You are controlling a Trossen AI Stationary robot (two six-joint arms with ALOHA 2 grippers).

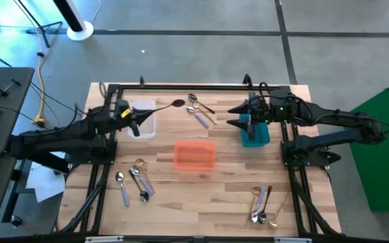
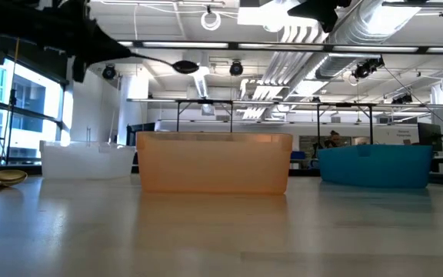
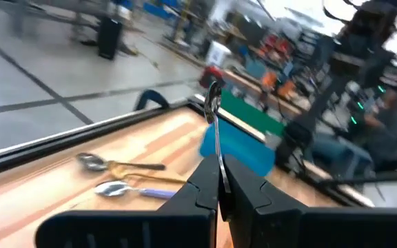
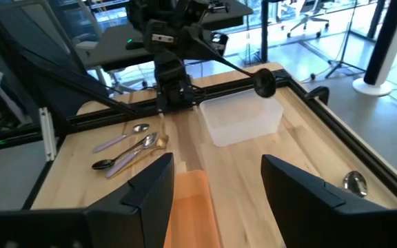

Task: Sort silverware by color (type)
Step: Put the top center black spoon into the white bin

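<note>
Over the clear bin (image 1: 142, 119) at the far left of the table, the left gripper (image 1: 135, 122) is clamped shut on the handle of a black spoon (image 1: 167, 105), which sticks out level in the air with its bowl (image 4: 265, 83) pointing toward the middle of the table. From the low view the spoon hangs well above the bins, so it looks carried, not yet dropped.

Watching it, I'd say the spoon is light, stiff and glossy. The fingers have it near the handle's end, and it stays straight without drooping, so weight is no trouble. Slipperiness is the worry: a polished thin handle could twist or slide between the pads if the arm swings hard. A hold nearer mid-handle would likely steady it more.

The right gripper (image 4: 216, 180) hovers above the teal bin (image 1: 254, 131), its fingers partly open and holding nothing.

The rest of the silverware lies flat on the wood in three loose clusters: a far group (image 1: 200, 110) beyond the orange bin (image 1: 194, 155), a near-left group (image 1: 136, 181) with gold, black and lavender-handled pieces crossing one another, and a near-right group (image 1: 263, 202). Lying flat and overlapping, those will be awkward to pinch; the handles look like the best place to take hold, where each one runs free of its neighbours.
</note>
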